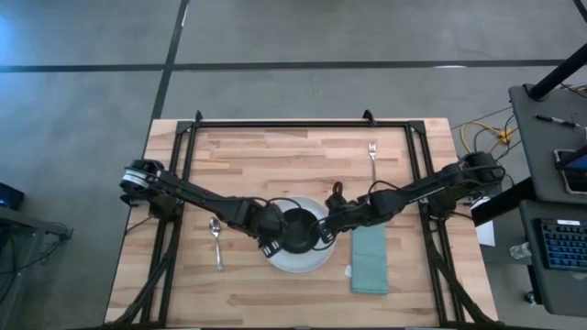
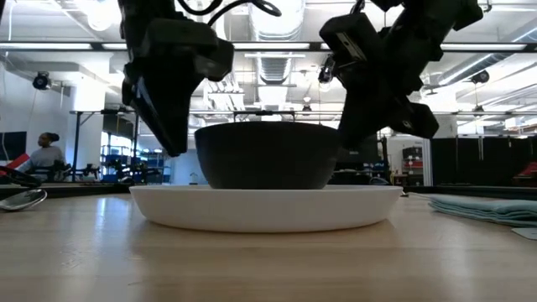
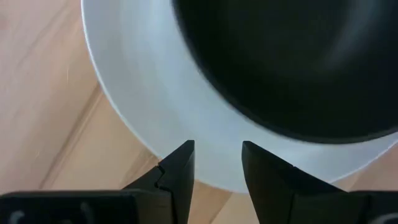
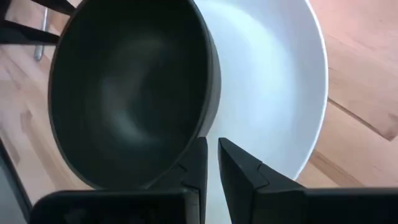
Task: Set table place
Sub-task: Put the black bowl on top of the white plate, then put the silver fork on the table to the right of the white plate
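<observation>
1. A light-wood counter (image 1: 275, 156) with a black metal frame is seen from above in the middle of the high view; both dark arms are reached inward from the left and right edges to meet at the lower centre of the frame.
2. A round white plate (image 1: 299, 261) is set on the counter at the lower centre of the high view; a black bowl (image 1: 299, 228) is seated on it, shifted toward the plate's upper edge; in the low view the bowl (image 2: 267, 156) is seen resting flat inside the plate (image 2: 267, 209).
3. The left gripper (image 1: 270, 247) is placed at the plate's left rim, just beside the bowl; in the left wrist view its fingers (image 3: 180, 171) are held slightly apart over the plate's rim, with nothing pinched between them.
4. The right gripper (image 1: 325, 235) is placed at the bowl's right side; in the right wrist view its fingers (image 4: 198, 163) are drawn almost together, with a narrow gap left, just beside the bowl's rim; whether the rim is touched cannot be told.
5. A spoon (image 1: 216, 244) is laid on the counter left of the plate; a fork (image 1: 373, 160) is laid well apart, in the upper right of the counter.
6. A folded teal napkin (image 1: 370, 260) is laid just right of the plate.
</observation>
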You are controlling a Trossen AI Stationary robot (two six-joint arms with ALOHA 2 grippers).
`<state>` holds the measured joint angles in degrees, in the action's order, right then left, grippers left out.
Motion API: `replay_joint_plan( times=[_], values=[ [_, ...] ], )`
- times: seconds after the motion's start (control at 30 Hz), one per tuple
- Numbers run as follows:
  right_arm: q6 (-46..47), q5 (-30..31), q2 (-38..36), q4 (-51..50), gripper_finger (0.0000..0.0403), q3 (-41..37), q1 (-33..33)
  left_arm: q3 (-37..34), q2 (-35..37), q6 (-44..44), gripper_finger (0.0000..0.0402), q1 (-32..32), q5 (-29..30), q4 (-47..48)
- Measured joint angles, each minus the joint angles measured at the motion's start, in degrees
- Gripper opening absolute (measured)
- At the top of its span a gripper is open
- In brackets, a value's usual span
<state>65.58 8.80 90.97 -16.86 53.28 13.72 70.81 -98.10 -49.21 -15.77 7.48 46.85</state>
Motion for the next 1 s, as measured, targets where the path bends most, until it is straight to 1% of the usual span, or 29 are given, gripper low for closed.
replay_joint_plan(
  times=[0.27,0.43,0.6,0.77,0.9,1.0],
  values=[
    [-0.07,-1.09,-0.89,-1.42,0.0034,-0.02,0.01,0.06,0.00,0.26,0.0118,0.00,1.19,-0.50],
    [-0.26,-0.65,-1.80,-3.92,0.0034,-0.02,0.02,-0.04,1.30,0.14,0.0118,0.00,5.26,4.31],
    [-2.78,0.52,-3.90,-5.19,0.0034,0.00,-0.22,-0.50,7.60,-0.83,0.0118,-0.48,6.96,6.58],
    [-4.44,3.32,-6.59,-11.32,0.0034,-0.02,-1.67,-2.70,14.94,-5.81,0.0118,-0.49,9.35,6.21],
    [-5.30,3.43,-9.17,-17.68,0.0047,0.02,-3.93,-7.72,20.29,-11.66,0.0118,-0.50,9.68,6.10],
    [-6.02,3.43,-11.06,-22.18,0.0067,0.00,-5.34,-13.35,23.49,-17.10,0.0118,-1.21,7.92,5.55]
  ],
)
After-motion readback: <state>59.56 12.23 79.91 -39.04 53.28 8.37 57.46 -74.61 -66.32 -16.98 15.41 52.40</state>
